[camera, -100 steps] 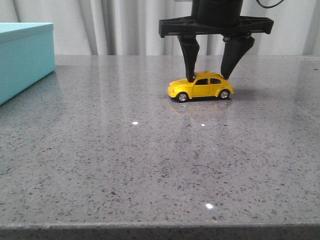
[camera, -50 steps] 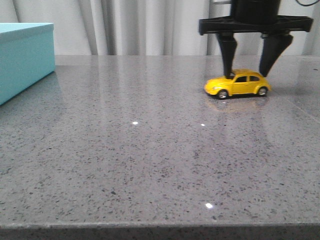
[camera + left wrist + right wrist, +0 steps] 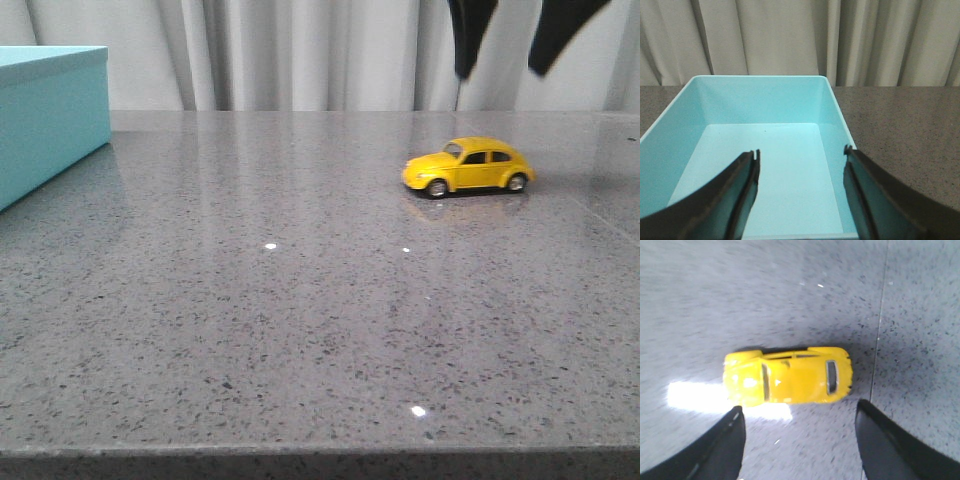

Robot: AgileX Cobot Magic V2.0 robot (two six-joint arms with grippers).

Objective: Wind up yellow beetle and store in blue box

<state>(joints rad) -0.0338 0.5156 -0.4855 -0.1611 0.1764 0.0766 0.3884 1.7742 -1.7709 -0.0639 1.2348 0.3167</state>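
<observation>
The yellow beetle [image 3: 468, 167] stands on its wheels on the grey speckled table, at the right, nose pointing left. My right gripper [image 3: 505, 68] hangs open and empty well above it, only its two black fingertips showing at the top. In the right wrist view the beetle [image 3: 788, 375] lies just beyond the open gripper [image 3: 799, 412], free of the fingers. The blue box [image 3: 45, 115] stands at the far left. My left gripper [image 3: 801, 154] is open and empty over the box's bare turquoise inside [image 3: 765, 110].
The grey speckled table [image 3: 300, 300] runs to a front edge at the bottom. White curtains [image 3: 300, 50] hang behind it. A seam in the tabletop [image 3: 880, 330] runs just behind the beetle's tail.
My right gripper dragged the beetle to the right, then let it go and rose at a slant. The beetle has shifted slightly back left.
</observation>
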